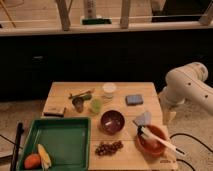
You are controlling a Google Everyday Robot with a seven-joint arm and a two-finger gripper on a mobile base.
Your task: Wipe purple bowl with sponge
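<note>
The wooden desk (62,92) takes the middle of the view, in front of a dark cabinet wall; the white robot arm (186,82) comes in from the right side and bends down beside the right edge of the desk. The gripper (168,116) hangs low at that right edge, just beside a grey-blue cloth (143,118) and well apart from the sponge; whether the jaws are open or closed I cannot tell.

A green tray (60,137) lies on the front left corner of the desk; an orange fruit (32,161) and a yellow item (45,156), which I cannot name exactly, lie in its front left corner. An orange bowl (151,141) stands at the front right, with a white utensil (161,143) lying across it. The purple bowl (112,121) stands upright near the middle of the desk, between the tray and the cloth; it touches nothing. A bunch of dark grapes (108,148) lies in front of it.

The blue sponge (134,99) lies flat behind the purple bowl and to its right, apart from it. A white cup (109,90) stands at the back; a green cup (95,105) and a metal cup (78,104) stand side by side left of the purple bowl; a brown block (54,111) lies near the left edge.
</note>
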